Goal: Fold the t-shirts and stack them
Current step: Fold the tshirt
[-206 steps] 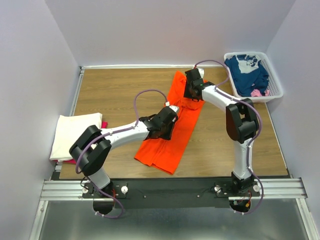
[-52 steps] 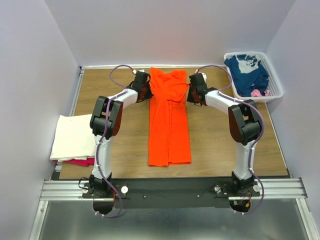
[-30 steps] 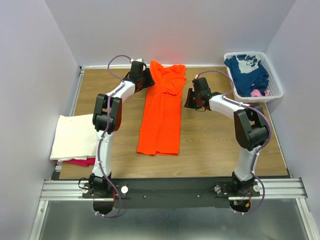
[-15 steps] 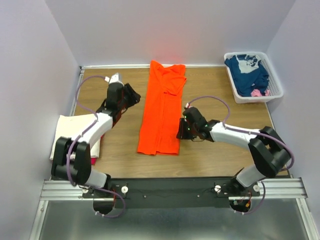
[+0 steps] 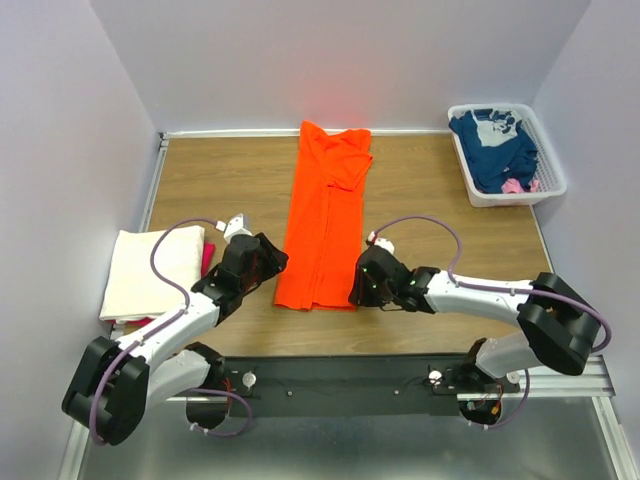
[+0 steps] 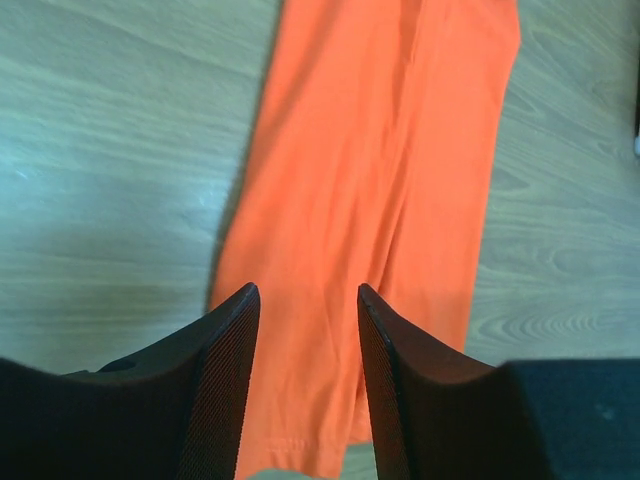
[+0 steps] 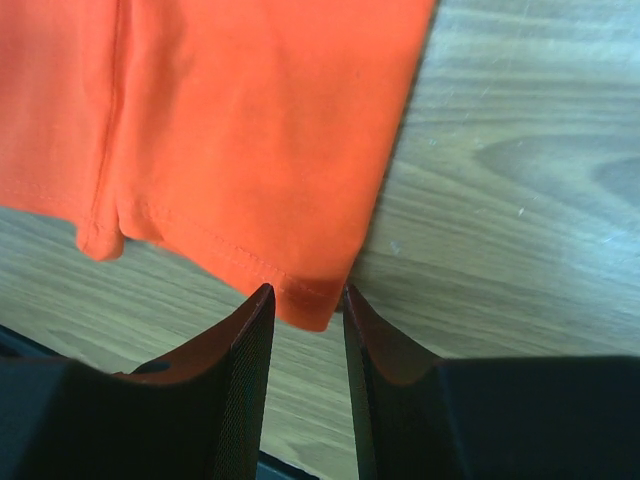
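Left fingers point(image 6: 225, 380) stand parted and empty above the near hem of the orange t-shirt point(image 5: 325, 220), which lies as a long folded strip down the middle of the worktop point(image 5: 220, 180). The right fingers point(image 7: 240, 370), parted by a narrower gap, straddle the hem's near right corner without closing on it. A cream t-shirt point(image 5: 150, 270) rests on a pink t-shirt point(image 5: 207, 255) at the left edge, and a navy t-shirt point(image 5: 495, 150) fills the white basket point(image 5: 553, 185) at far right.
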Motion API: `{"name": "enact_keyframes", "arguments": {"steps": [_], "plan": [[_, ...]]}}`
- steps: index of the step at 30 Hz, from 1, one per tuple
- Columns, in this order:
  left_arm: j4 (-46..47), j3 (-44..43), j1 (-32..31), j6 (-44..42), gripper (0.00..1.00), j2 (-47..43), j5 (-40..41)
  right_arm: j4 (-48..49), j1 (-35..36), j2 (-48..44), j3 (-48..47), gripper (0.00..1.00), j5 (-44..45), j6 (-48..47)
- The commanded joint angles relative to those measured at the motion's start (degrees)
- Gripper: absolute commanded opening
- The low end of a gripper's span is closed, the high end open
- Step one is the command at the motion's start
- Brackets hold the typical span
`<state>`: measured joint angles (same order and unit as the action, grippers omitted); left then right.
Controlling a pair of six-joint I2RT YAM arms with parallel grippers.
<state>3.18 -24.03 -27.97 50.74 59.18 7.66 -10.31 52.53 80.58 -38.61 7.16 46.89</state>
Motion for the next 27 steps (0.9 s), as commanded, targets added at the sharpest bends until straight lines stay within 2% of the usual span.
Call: {"name": "enact_keyframes", "arguments": {"steps": [1, 6, 10, 11, 12, 18, 27], "plan": [[-0.28, 1.44, -2.70, 2.96, 0.51, -0.64, 4.20, 0.29, 2.22, 2.13, 0.11, 0.41, 4.79, 3.29], [-0.81, 3.20, -5.43, 4.54, 0.50, -0.82, 4.29, 0.29, 2.49, 1.78, 2.31, 0.40, 6.55, 5.13], [-1.16, 3.82, -7.80, 6.03, 0.53, -1.35, 4.82, 0.29, 2.40, 2.30, 2.66, 0.38, 7.61, 5.66], [-1.51, 3.47, -8.07, 5.95, 0.53, -1.26, 4.91, 0.29, 2.40, 2.57, 2.66, 0.35, 7.61, 5.66], [-2.64, 3.20, -8.16, 5.95, 0.53, -1.26, 5.26, 0.29, 2.40, 2.83, 3.01, 0.27, 7.78, 5.84], [-6.16, 1.09, -8.16, 5.25, 0.54, -2.05, 6.23, 0.11, 2.22, 1.16, 5.47, 0.08, 9.54, 5.67], [-8.28, 0.47, -8.16, 5.24, 0.53, 1.37, 1.05, -3.58, -1.56, -6.92, 9.96, 0.06, 9.54, 4.09]]}}
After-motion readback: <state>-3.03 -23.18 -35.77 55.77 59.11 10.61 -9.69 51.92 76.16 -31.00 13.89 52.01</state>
